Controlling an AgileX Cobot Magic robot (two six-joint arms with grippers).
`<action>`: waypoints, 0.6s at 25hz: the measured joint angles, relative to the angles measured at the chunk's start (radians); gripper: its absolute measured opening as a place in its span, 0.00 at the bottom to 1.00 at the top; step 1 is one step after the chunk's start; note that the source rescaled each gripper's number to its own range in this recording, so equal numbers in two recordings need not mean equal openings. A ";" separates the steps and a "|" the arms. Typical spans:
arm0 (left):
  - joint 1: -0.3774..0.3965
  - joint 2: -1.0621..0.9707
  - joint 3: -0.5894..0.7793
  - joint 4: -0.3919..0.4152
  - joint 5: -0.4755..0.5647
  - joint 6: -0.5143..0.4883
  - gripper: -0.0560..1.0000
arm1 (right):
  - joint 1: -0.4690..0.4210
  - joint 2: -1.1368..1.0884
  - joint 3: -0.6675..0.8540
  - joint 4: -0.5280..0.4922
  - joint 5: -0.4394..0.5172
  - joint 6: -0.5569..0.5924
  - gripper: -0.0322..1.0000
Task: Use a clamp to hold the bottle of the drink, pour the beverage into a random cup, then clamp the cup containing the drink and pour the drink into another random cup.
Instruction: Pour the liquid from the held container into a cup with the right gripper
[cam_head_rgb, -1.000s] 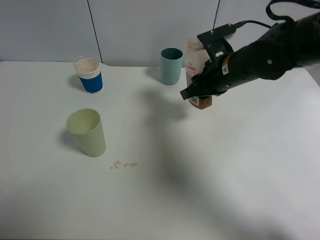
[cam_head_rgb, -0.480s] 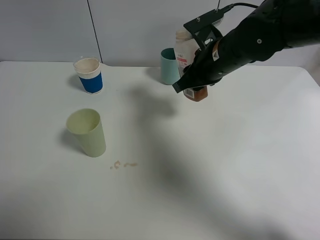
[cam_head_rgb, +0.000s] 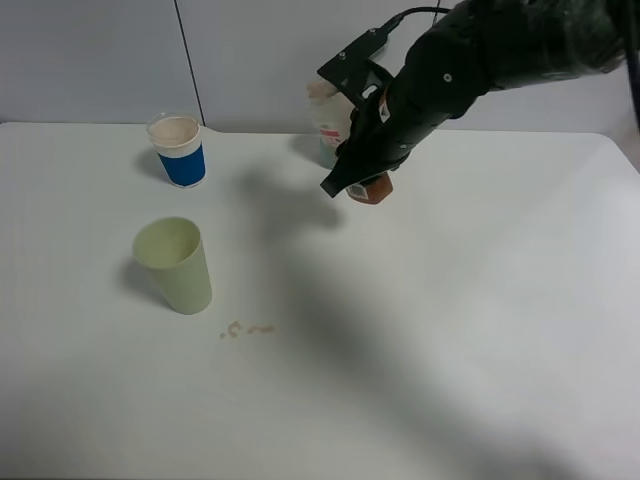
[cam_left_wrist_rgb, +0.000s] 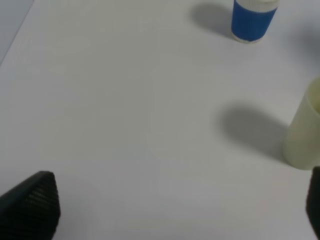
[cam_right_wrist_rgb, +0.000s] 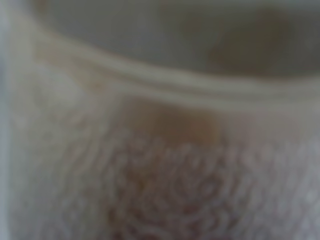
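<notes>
One bottle gripped above the worktop, three cups standing free

1. Right jaws: closed on the bottle (cam_head_rgb: 332, 118). The black right arm (cam_head_rgb: 470, 60) reaches in from 2 o'clock and covers the bottle's middle.
2. Bottle position: about 12 o'clock from the worktop (cam_head_rgb: 480, 330) centre, near the back edge. It is tilted, with the neck leaning toward 10 o'clock and the base toward 4 o'clock. Its shadow falls on the worktop apart from it, toward 9 o'clock, so it looks lifted clear.
3. Brown drink (cam_head_rgb: 371, 189): it shows at the bottle's low end, below the arm.
4. Right wrist view: filled by a blurred, pale, see-through wall, the bottle (cam_right_wrist_rgb: 160, 125), with a brownish patch. It is too soft for more detail.
5. Yellow-green cup (cam_head_rgb: 175, 265): upright at 9 o'clock from centre, well apart from the bottle. A few small brown drips (cam_head_rgb: 247, 329) lie on the worktop near it, at 4 o'clock from its base.
6. Blue-and-white cup (cam_head_rgb: 180, 150): upright at 10 o'clock, beyond the yellow-green cup and apart from it.
7. Left jaws: wide, holding nothing. One black tip (cam_left_wrist_rgb: 31, 207) sits at each side of the left wrist view, with bare worktop between them. The yellow-green and blue-and-white cups stand well ahead of them.
</notes>
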 joint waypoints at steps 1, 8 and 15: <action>0.000 0.000 0.000 0.000 0.000 0.000 1.00 | 0.009 0.014 -0.020 0.001 0.009 -0.013 0.06; 0.000 0.000 0.000 0.000 0.000 0.000 1.00 | 0.072 0.102 -0.166 0.001 0.099 -0.084 0.05; 0.000 0.000 0.000 0.000 0.000 0.000 1.00 | 0.126 0.158 -0.257 0.003 0.152 -0.164 0.05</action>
